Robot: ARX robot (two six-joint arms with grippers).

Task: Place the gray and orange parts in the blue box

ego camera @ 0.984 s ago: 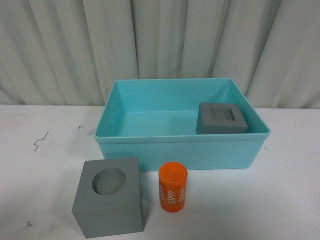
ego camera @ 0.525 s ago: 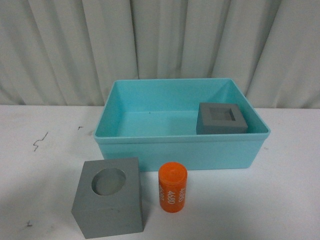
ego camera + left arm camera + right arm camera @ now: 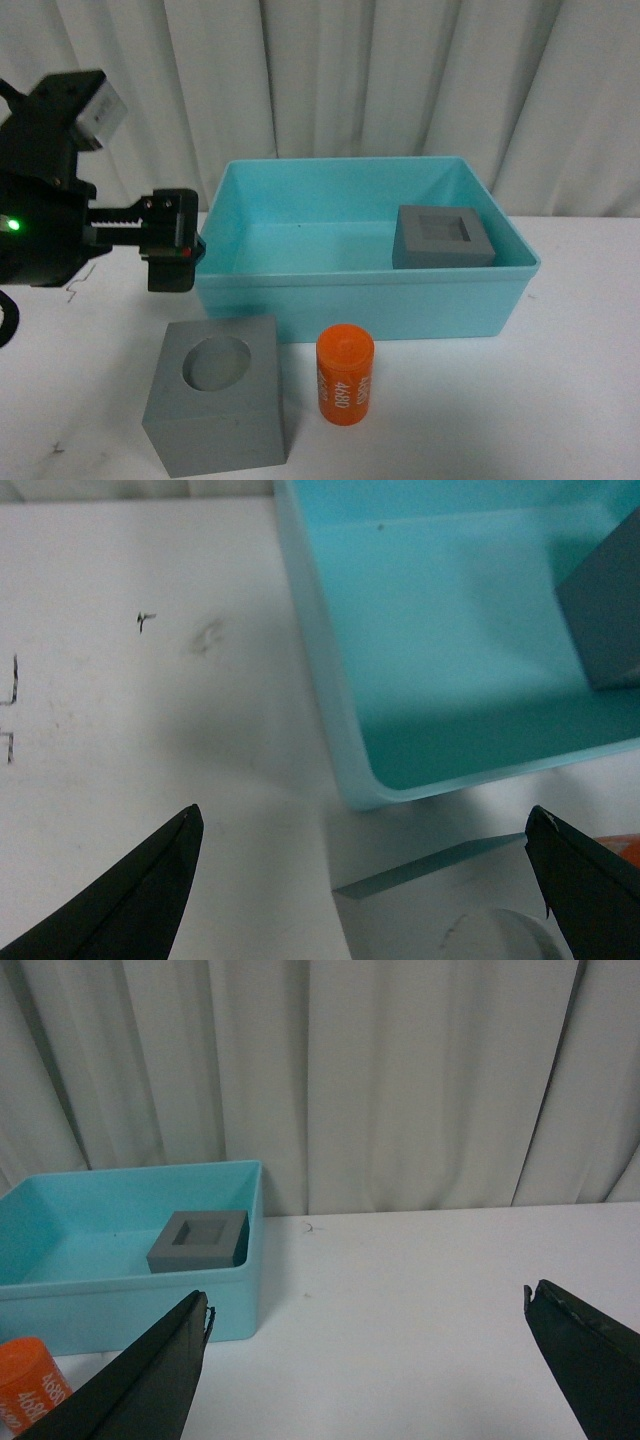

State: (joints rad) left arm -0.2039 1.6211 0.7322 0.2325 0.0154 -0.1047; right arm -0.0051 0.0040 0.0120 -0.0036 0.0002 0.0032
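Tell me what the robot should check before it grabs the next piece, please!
1. Left gripper open: ok, jaws wide apart.
2. Left gripper over the round-hole gray cube: not ok, it hovers near the left wall of the blue box.
3. That cube free to grab: ok, nothing touches it.
4. Orange cylinder standing upright: ok.
5. Room in the box: ok, only the square-hole gray cube sits inside, at the right.
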